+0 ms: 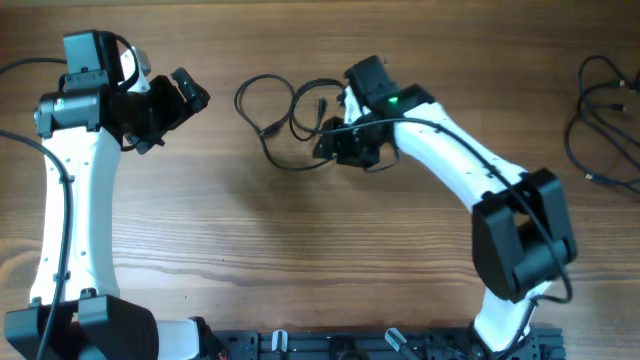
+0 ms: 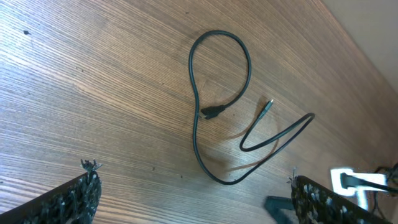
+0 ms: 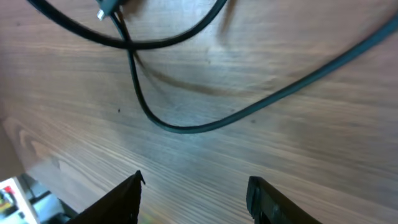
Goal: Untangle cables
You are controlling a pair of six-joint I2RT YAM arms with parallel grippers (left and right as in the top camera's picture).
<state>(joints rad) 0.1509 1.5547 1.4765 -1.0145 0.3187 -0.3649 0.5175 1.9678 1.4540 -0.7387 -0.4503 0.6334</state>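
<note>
Cables (image 2: 211, 112), loose tangle, on wooden table (image 1: 300, 240).
Left gripper (image 2: 193, 180) fingers spread wide, empty; right gripper (image 3: 194, 180) fingers apart above them, gripping nothing.

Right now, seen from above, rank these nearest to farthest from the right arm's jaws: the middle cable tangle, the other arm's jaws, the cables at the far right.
1. Middle cable tangle, right beside the right gripper, on its left.
2. Left gripper, farther out to the left.
3. Edge cables, at the far right of the view.
</note>
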